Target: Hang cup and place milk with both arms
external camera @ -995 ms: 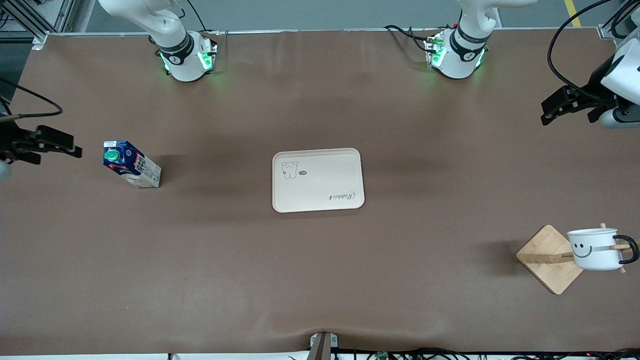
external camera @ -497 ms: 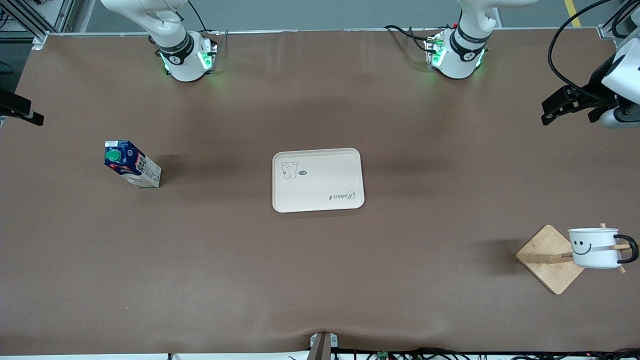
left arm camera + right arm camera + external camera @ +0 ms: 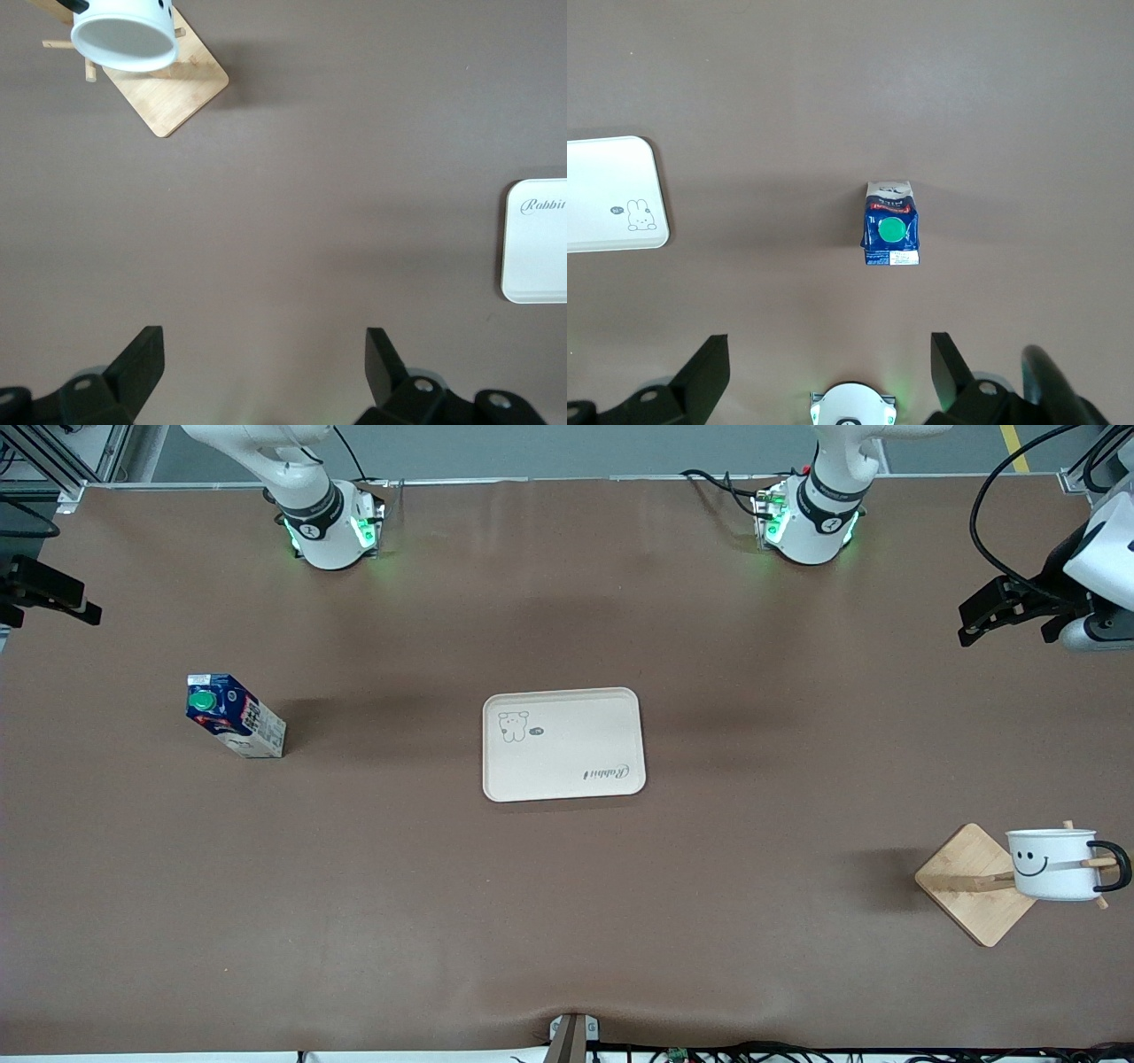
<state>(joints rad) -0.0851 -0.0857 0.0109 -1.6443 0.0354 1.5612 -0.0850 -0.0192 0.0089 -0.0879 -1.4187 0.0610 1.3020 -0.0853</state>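
The cup, a white mug with a smiley face, hangs by its black handle on a peg of a wooden rack at the left arm's end of the table. It also shows in the left wrist view. The milk, a dark blue carton with a green cap, stands on the table toward the right arm's end, and shows in the right wrist view. My left gripper is open and empty, up over the table's left-arm end. My right gripper is open and empty, high over the right-arm end.
A cream tray with a rabbit print lies flat in the table's middle, between milk and rack. Its edge shows in both wrist views. The right arm's green-lit base shows between the right gripper's jaws.
My right gripper has pulled away from beside the milk and risen toward the table's edge. The milk, the cup and the left gripper have stayed put.
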